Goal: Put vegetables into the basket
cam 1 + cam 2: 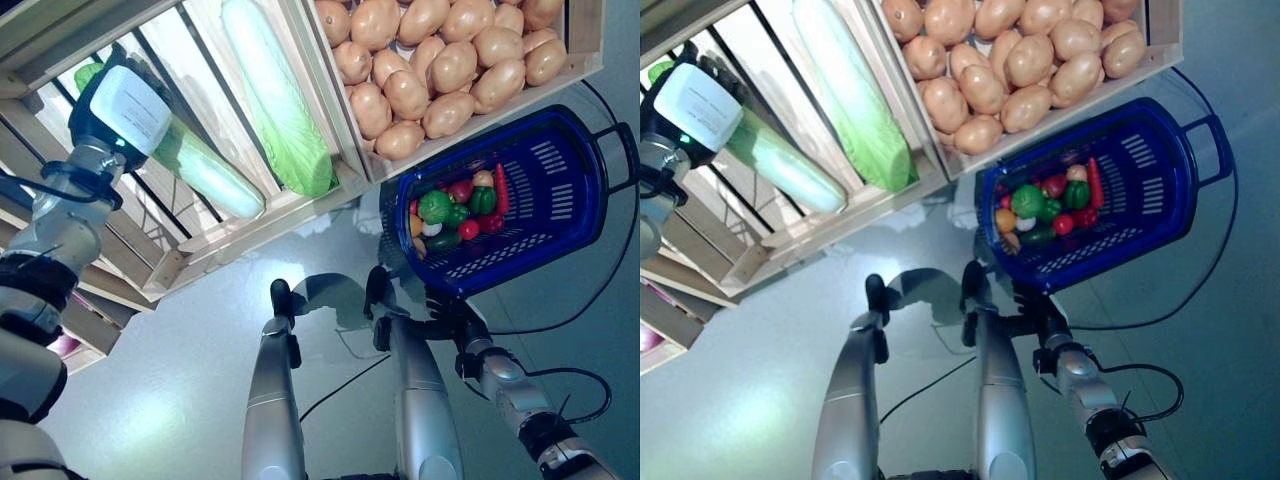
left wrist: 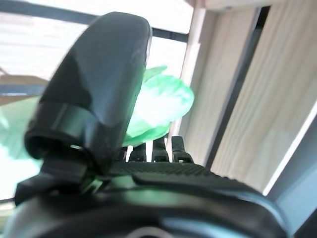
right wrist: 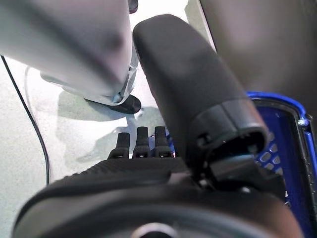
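Left hand [image 1: 125,105]: raised at the far left, set against the slatted wooden crate [image 1: 190,255]. It is placed over the leafy end of a long pale-green cabbage [image 1: 205,170], the nearer-left of two lying in that crate. In the left wrist view the thumb [image 2: 99,84] stands over green leaf [image 2: 163,106] and the fingers [image 2: 153,151] reach toward it; whether the cabbage is actually clasped cannot be told.

Second cabbage [image 1: 275,95]: lies lengthwise in the same crate, just right of the first and apart from the hand.

Potato crate [image 1: 585,45]: adjoins on the right, at the far side, filled with brown potatoes [image 1: 440,65].

Blue basket [image 1: 560,215]: plastic, with perforated walls, seen just below the potato crate on the right, well apart from the left hand. Small vegetables [image 1: 455,210] in green, red, orange and white are heaped at its left end.

Right hand [image 1: 445,305]: dark, seen at the basket's near rim. In the right wrist view its fingers [image 3: 141,144] are open beside the blue rim [image 3: 277,99] and the thumb [image 3: 193,89] extends forward; nothing is gripped.

Floor [image 1: 200,370]: pale and glossy.
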